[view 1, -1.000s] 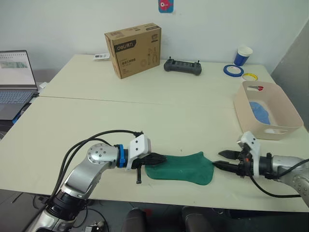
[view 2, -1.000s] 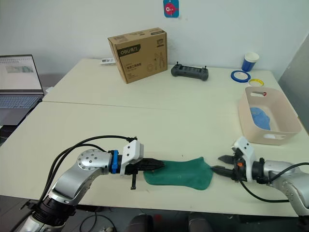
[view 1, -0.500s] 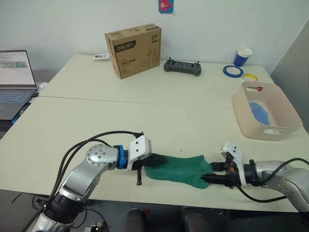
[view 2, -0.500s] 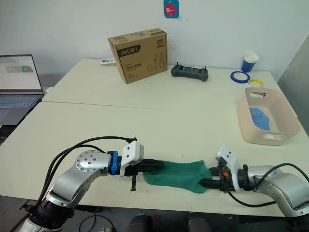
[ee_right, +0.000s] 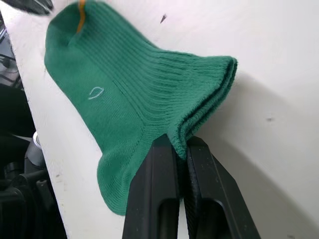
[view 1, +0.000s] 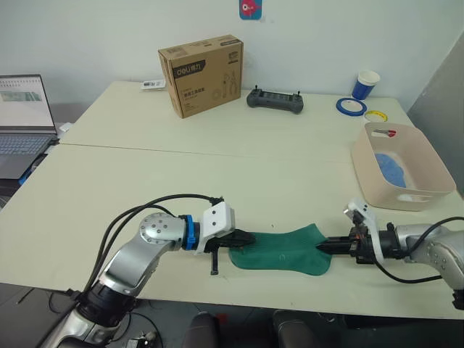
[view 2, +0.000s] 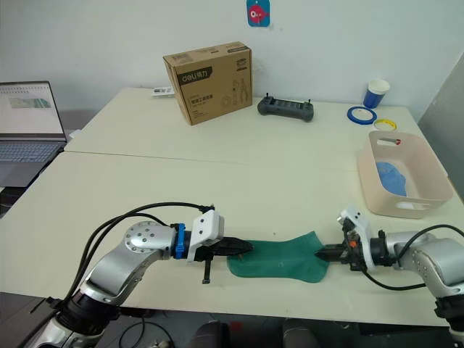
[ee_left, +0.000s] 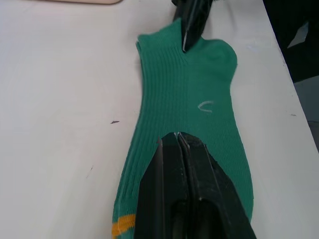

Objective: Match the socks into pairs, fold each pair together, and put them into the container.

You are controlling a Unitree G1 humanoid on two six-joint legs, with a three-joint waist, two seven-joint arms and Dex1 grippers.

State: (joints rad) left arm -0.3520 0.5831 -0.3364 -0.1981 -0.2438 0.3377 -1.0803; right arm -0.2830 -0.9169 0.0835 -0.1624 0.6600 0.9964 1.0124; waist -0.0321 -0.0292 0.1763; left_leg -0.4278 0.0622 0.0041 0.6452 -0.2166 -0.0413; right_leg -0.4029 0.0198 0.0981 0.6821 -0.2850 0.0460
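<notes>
A dark green sock (view 1: 283,250) lies flat near the table's front edge; its cuff looks layered in the right wrist view. My left gripper (view 1: 246,238) is shut on its toe end, where a yellow stripe (ee_left: 122,228) shows. At the other end my right gripper (view 1: 322,247) is shut on the cuff (ee_right: 209,94), fingers (ee_right: 154,184) pinching the edge. The pale pink container (view 1: 360,163) stands at the right, behind my right arm. A light blue sock (view 1: 391,168) lies inside it.
A brown cardboard box (view 1: 201,75), a black controller (view 1: 275,100), a blue cup (view 1: 366,83) and two tape rolls (view 1: 353,106) sit along the far side. A laptop (view 1: 22,123) is off the left edge. The table's front edge runs just below the sock.
My right gripper moved in to the sock's cuff and went from open to shut on it. The sock and my left gripper have shifted a little to the right.
</notes>
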